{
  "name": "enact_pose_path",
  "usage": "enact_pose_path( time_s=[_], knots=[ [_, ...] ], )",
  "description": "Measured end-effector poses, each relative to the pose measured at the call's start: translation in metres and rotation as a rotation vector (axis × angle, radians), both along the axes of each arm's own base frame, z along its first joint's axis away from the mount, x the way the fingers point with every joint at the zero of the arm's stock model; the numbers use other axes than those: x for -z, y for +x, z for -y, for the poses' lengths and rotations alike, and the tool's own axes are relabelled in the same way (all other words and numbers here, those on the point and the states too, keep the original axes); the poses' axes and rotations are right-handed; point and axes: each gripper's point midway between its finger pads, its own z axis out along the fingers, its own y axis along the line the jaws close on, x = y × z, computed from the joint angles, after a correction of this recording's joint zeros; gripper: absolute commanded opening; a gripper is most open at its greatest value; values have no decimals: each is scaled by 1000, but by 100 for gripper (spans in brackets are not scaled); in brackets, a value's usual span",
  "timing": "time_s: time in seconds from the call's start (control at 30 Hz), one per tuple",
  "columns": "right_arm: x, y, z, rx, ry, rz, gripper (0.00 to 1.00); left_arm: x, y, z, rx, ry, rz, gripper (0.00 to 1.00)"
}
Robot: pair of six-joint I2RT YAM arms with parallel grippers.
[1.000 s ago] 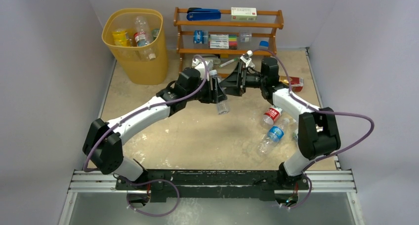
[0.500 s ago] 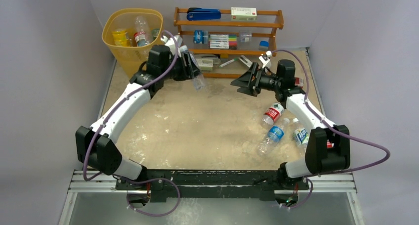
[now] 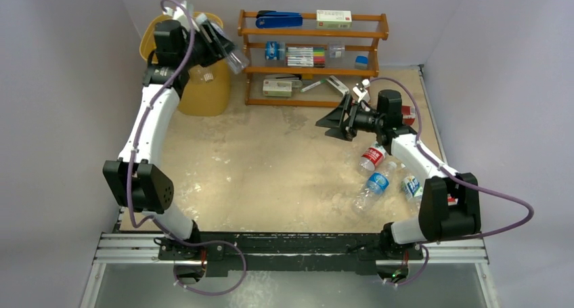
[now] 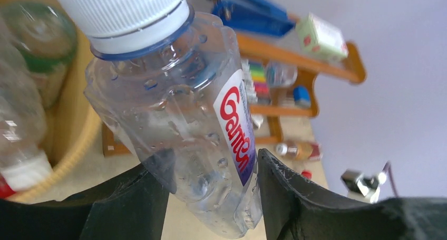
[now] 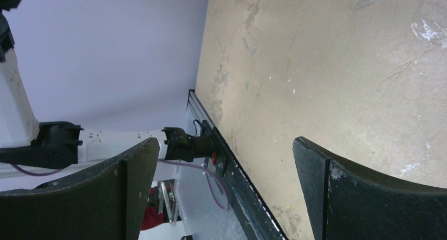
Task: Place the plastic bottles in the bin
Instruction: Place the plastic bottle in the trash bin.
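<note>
My left gripper (image 3: 222,47) is shut on a clear plastic bottle (image 3: 236,60) with a white cap and a red-lettered label, held high beside the right rim of the yellow-orange bin (image 3: 196,95). In the left wrist view the bottle (image 4: 184,113) sits between my fingers, and the bin's rim (image 4: 74,145) with bottles inside (image 4: 31,55) lies to the left. My right gripper (image 3: 330,124) is open and empty above mid-table, as the right wrist view (image 5: 226,187) shows. A red-labelled bottle (image 3: 371,158), a blue-labelled one (image 3: 374,185) and another (image 3: 410,185) lie on the table at the right.
The brown wooden rack (image 3: 311,34) with a blue stapler, white boxes and pens stands at the back, right of the bin. An orange bottle (image 3: 407,112) lies by the rack's right foot, partly behind my right arm. Grey walls close both sides.
My left arm has swung left and up with the bottle, from mid-table to beside the bin's rim. My right gripper has drawn back to the right, open.
</note>
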Motion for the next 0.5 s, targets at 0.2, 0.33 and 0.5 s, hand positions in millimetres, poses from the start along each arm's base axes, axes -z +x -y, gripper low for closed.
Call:
enact_pose_path(
  time_s=[0.2,0.33,0.5],
  knots=[
    [3,-1,0,-2,-3,-1,100,-55,41,-54,-96,-150,131,56],
    [6,-3,1,-3,-6,-7,100,-78,58,-89,-151,-199,196,57],
    [8,-4,1,-5,-9,-7,100,-81,69,-146,-243,-225,214,58]
  ],
)
